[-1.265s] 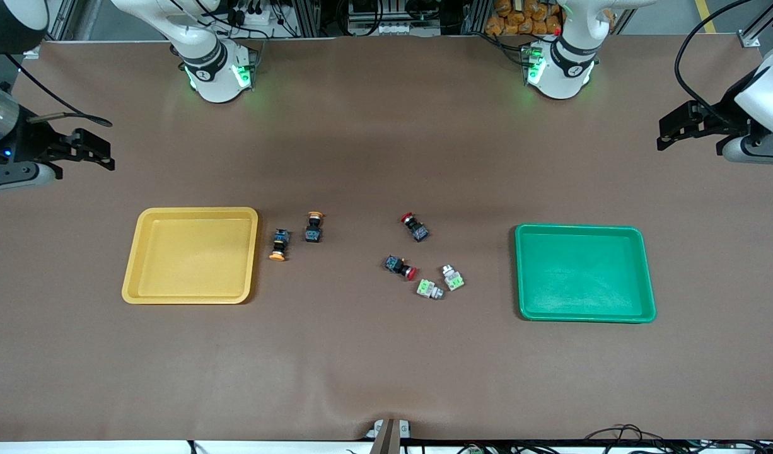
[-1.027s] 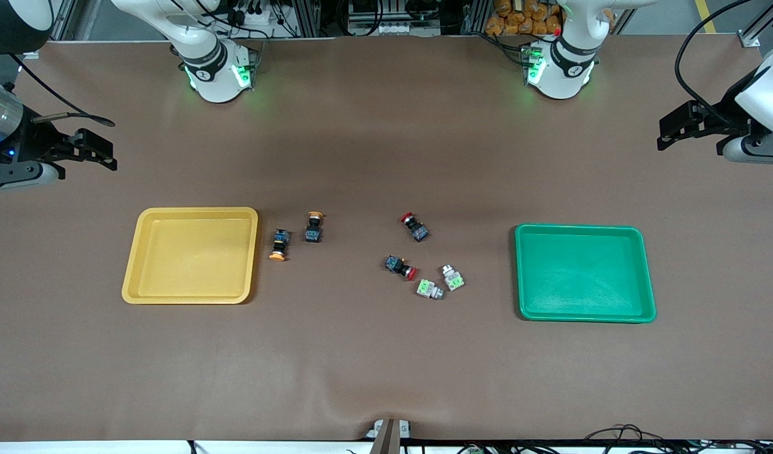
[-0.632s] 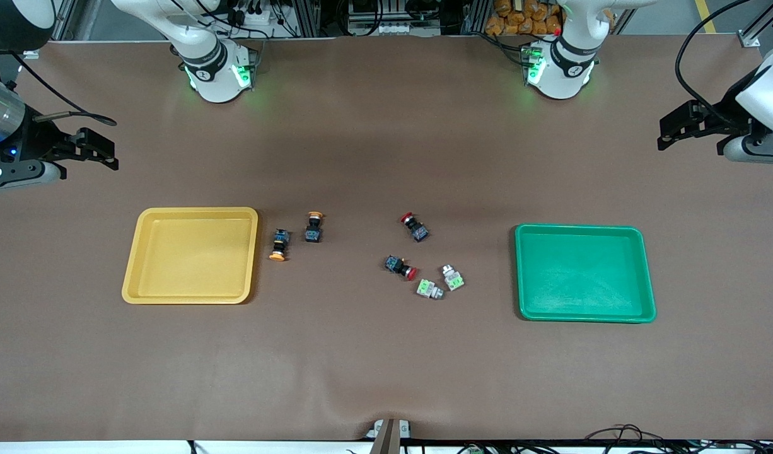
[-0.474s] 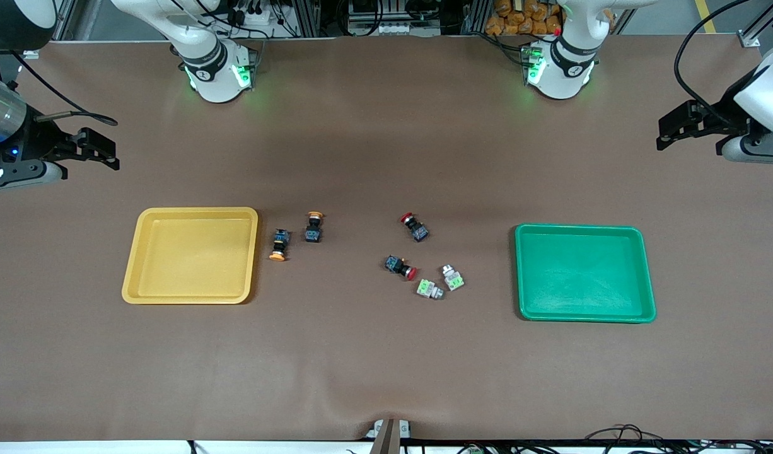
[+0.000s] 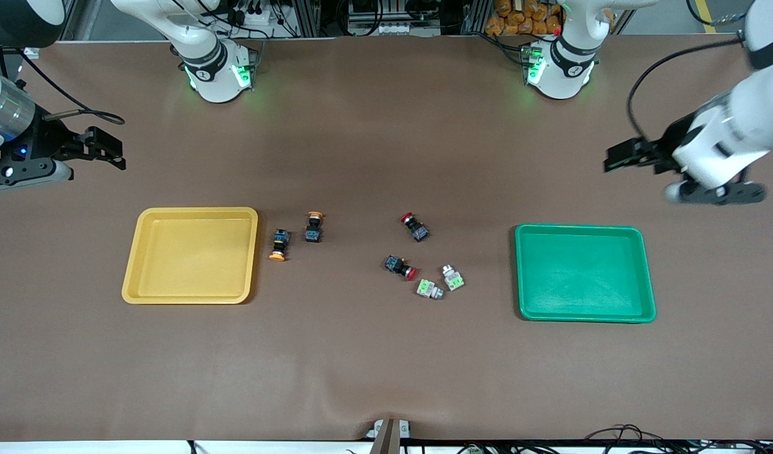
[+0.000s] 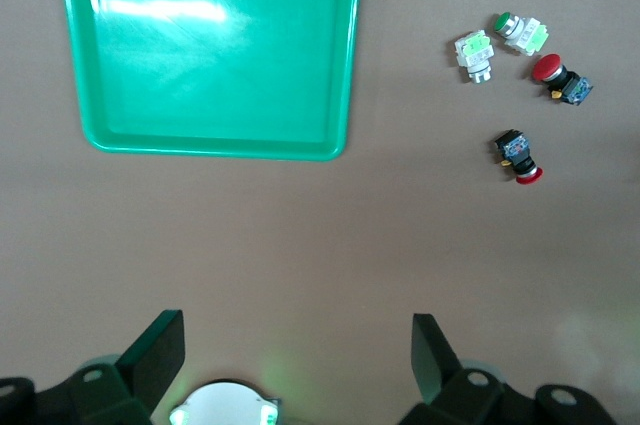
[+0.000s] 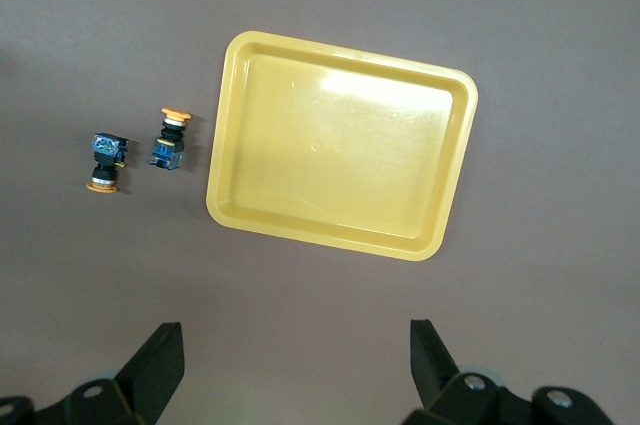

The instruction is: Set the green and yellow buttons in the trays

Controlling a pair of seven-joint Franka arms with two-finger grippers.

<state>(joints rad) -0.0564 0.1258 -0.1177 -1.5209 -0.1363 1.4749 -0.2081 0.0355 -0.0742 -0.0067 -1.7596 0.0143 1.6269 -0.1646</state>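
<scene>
Even, diffuse overhead light fills all three views; the matte brown table covering (image 5: 386,359) shows no hard shadows, only soft darker patches toward the middle between the two arm bases. Green status lamps on the white arm bases (image 5: 217,72) spill a faint green tint onto the covering just beside them. The bright green plastic tray (image 6: 210,55) carries a white streak of glare along its floor in the left wrist view, and the mustard yellow plastic tray (image 7: 345,145) shows a paler sheen (weaker, more spread out). The left arm's white forearm (image 5: 727,135) looks smeared with motion blur in the front view. Small switches stay sharp.
</scene>
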